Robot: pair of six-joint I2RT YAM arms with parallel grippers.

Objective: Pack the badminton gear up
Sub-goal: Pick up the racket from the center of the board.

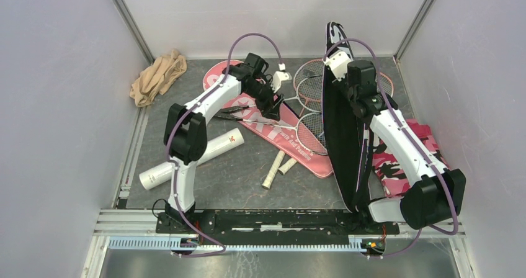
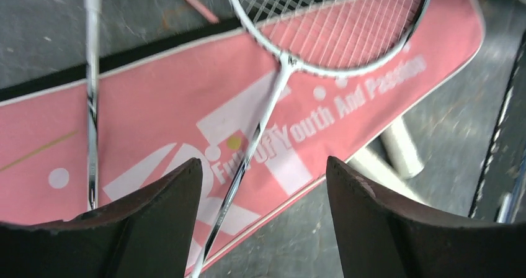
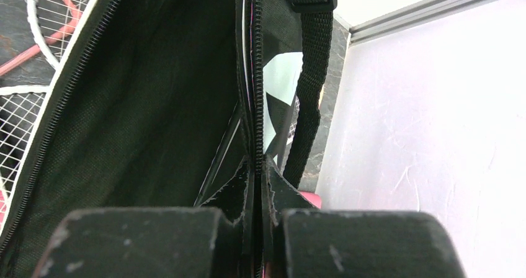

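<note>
From above, the right hand (image 1: 340,73) holds the black bag (image 1: 341,141) upright at three o'clock. Rackets (image 1: 313,98) lie over the pink bag (image 1: 291,138) at the centre of the bench (image 1: 242,182).

Left wrist: the left hand (image 2: 263,166) is released, straddling a racket shaft (image 2: 260,135) — loading looks next, so it must close there.

Right wrist: the hand is clenched on the bag's zipper edge (image 3: 256,104).

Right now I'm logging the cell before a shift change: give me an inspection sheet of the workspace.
Surface: dark grey table.
Job's things: pink bag lying flat; rackets across it; black bag held up on edge; white tube lying at near left.
Clutter: beige cloth in far left corner; camouflage cloth under the right arm.
End effectors: left end effector open above a racket's shaft; right end effector shut on the black bag's zipper edge.
Cables: purple cables looped along both arms.
Surroundings: white walls; metal rail at near edge.
</note>
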